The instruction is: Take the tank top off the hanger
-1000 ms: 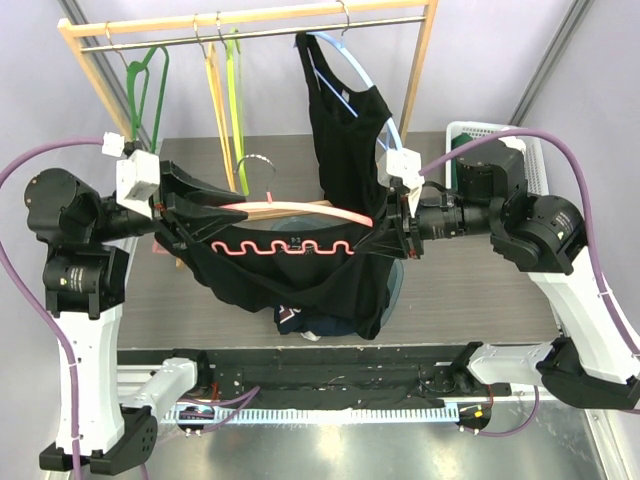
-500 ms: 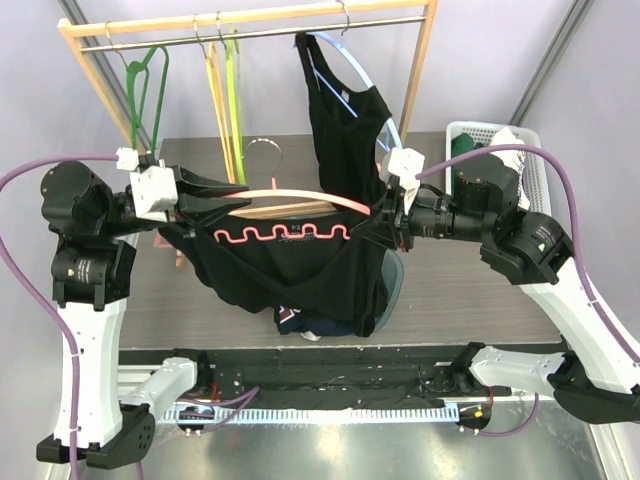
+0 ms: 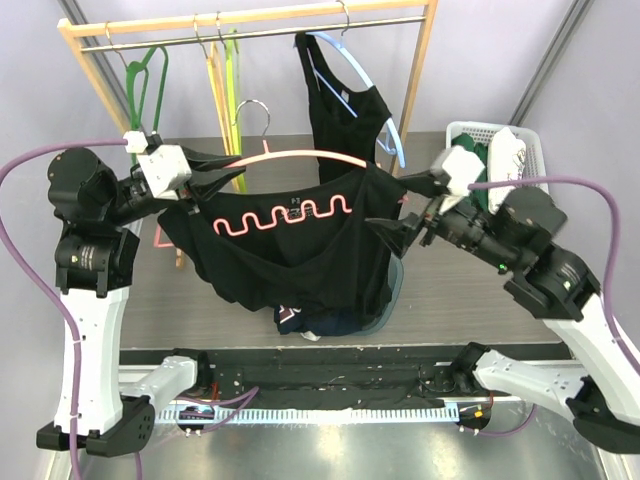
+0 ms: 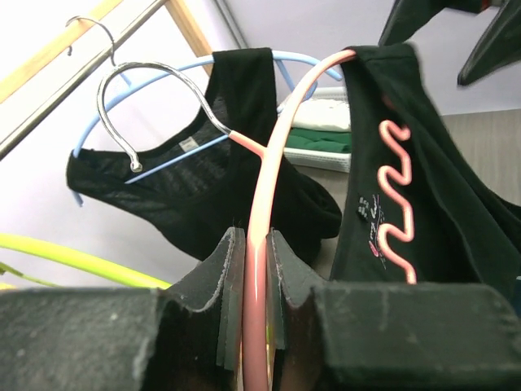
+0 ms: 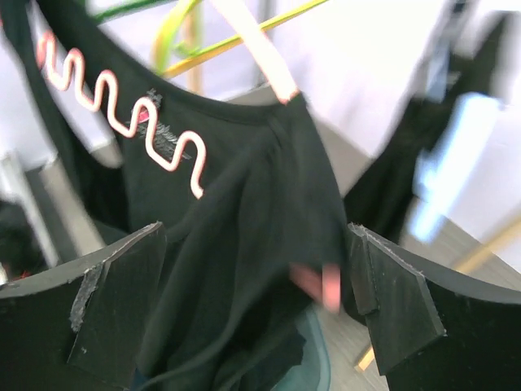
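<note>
Tank top: limp, light (likely clingy); best taken at strap. Left pincer clamps pink hanger; right pincer apart.

My worktop is a dark grey board with a wood-like grain, filling the middle of the overhead view. At its far edge stands a pale wooden rack that spans the upper part of the frame, with a thin metal rail just under its top bar. Behind it the wall is plain, pale lilac and evenly lit. A grey post slants across the upper right. A white slatted basket sits at the right edge, and brushed metal plate runs along the bottom.
</note>
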Available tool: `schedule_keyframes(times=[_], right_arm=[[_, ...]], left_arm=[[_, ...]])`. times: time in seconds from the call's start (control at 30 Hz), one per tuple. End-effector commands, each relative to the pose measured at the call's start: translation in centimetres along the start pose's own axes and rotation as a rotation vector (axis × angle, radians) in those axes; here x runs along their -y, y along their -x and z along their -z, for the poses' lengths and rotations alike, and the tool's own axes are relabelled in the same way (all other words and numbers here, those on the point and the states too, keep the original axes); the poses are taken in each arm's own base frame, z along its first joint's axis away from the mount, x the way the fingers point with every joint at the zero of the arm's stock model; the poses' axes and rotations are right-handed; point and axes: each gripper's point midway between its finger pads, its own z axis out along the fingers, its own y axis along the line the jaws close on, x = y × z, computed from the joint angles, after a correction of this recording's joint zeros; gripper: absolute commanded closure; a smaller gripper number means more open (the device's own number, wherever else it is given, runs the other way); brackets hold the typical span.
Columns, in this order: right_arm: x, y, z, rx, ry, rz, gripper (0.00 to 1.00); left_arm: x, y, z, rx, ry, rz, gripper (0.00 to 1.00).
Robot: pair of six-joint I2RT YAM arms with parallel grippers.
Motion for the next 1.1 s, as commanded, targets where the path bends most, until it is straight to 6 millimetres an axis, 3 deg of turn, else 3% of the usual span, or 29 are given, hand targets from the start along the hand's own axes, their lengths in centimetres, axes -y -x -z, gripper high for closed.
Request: schedule_keyframes(times=[0.0, 0.07, 0.1, 0.17, 0.23, 0.37, 0.57, 0.7, 1.07], right_arm=[[3.5, 3.9, 4.9, 0.246, -0.265, -0.11, 0.0], [4.8, 4.2, 6.4, 0.323, -0.354, -0.144, 0.01], [4.9, 2.8, 6.5, 0.318, -0.37, -0.185, 0.01], [5.1, 2.2, 7.3, 0.326, -0.397, -0.229, 0.06], [4.4, 1.1, 6.9, 0.312, -0.366, -0.295, 0.13], [2.6, 0.1, 4.3, 0.306, -0.255, -0.37, 0.17], [1.9, 0.3, 0.2, 0.322, -0.184, -0.472, 0.22], [1.2, 0.2, -1.4, 0.319, -0.135, -0.517, 0.26], [0.1, -1.2, -1.6, 0.298, -0.088, -0.564, 0.36]], left_arm=[[-1.5, 1.9, 0.6, 0.028, 0.09, -0.125, 1.0], [-1.2, 2.1, 0.7, 0.032, 0.086, -0.121, 1.0], [-1.1, 2.0, 0.7, 0.031, 0.082, -0.114, 1.0], [-0.9, 2.1, 0.9, 0.034, 0.08, -0.118, 1.0], [-0.7, 2.2, 0.9, 0.037, 0.078, -0.113, 1.0], [-0.3, 2.3, 0.9, 0.042, 0.06, -0.1, 1.0], [0.4, 1.8, 1.1, 0.038, 0.046, -0.116, 1.0], [0.5, 1.9, 1.4, 0.036, 0.06, -0.131, 1.0], [0.7, 1.8, 1.4, 0.035, 0.055, -0.127, 1.0]])
